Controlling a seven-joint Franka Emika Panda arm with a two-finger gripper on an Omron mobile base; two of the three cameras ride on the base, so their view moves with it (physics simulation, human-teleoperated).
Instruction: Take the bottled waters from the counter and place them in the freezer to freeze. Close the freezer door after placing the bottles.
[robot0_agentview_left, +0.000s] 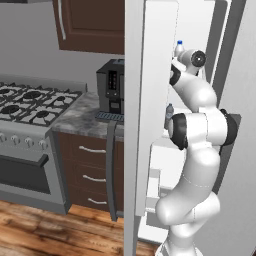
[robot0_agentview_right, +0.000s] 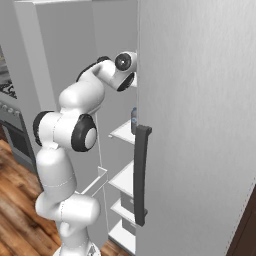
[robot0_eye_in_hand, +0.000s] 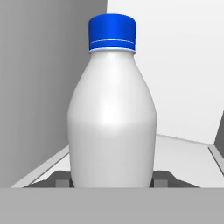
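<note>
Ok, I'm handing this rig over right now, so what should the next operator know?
Pincer: shut on the white bottle, held upright inside the freezer above a shelf.
Clear bottle: already on a lower freezer shelf, standing.
Freezer door: open.
Done: both bottles off the counter, one stowed.
Left: set the white bottle down, release, pull the arm out, close the door.

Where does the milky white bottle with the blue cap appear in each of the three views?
Left base view: upper right, only the blue cap and neck of the milky white bottle peek above the arm's wrist, inside the freezer.
Right base view: I cannot find it; the open freezer door covers that spot.
Hand view: centre, upright, between the jaws.
Shared landmark: the freezer's white interior.
</note>
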